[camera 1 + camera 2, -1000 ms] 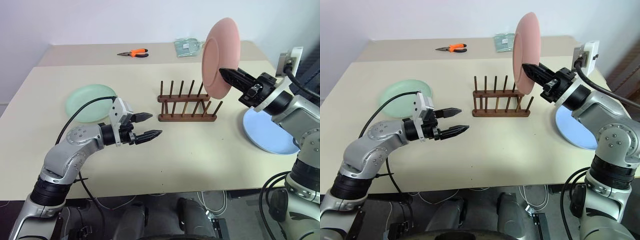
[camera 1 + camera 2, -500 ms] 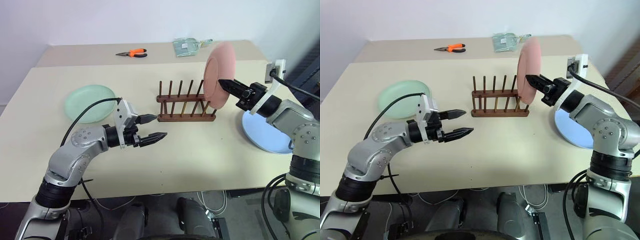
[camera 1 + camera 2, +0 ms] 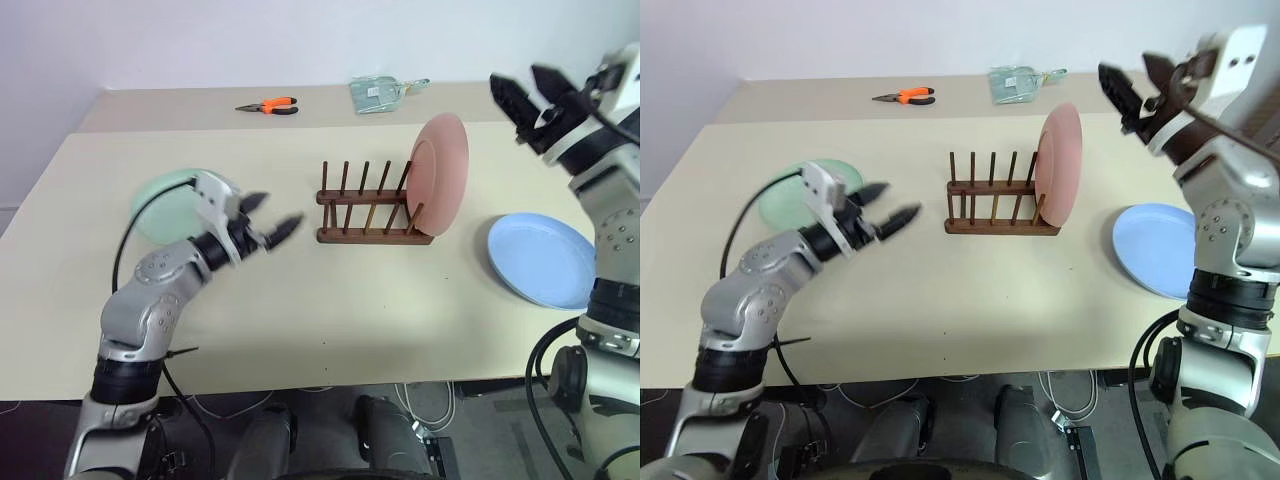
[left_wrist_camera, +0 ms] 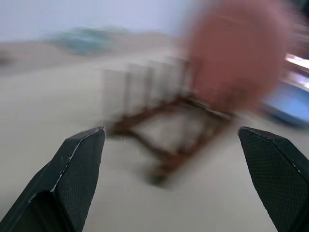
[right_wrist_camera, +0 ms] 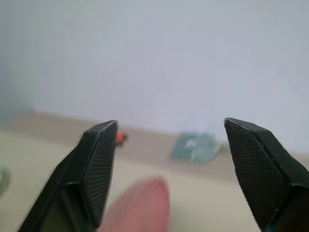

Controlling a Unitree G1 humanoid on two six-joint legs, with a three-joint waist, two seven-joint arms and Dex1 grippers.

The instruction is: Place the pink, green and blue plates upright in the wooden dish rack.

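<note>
The table bears rack, green plate, blue plate (flat), pliers.

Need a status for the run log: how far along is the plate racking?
Done: pink plate stands upright at the right end of the wooden dish rack. In hand: nothing; right gripper and left gripper are open and empty. Left: green plate and blue plate, both flat on the table.

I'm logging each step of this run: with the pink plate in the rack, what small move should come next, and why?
Probably move the left pincer toward the green plate. The pink plate stands upright at the right end of the wooden dish rack, and the right pincer hangs open above it, empty. The blue plate lies flat on the table just below that arm; the green plate lies beside the open left pincer.
</note>
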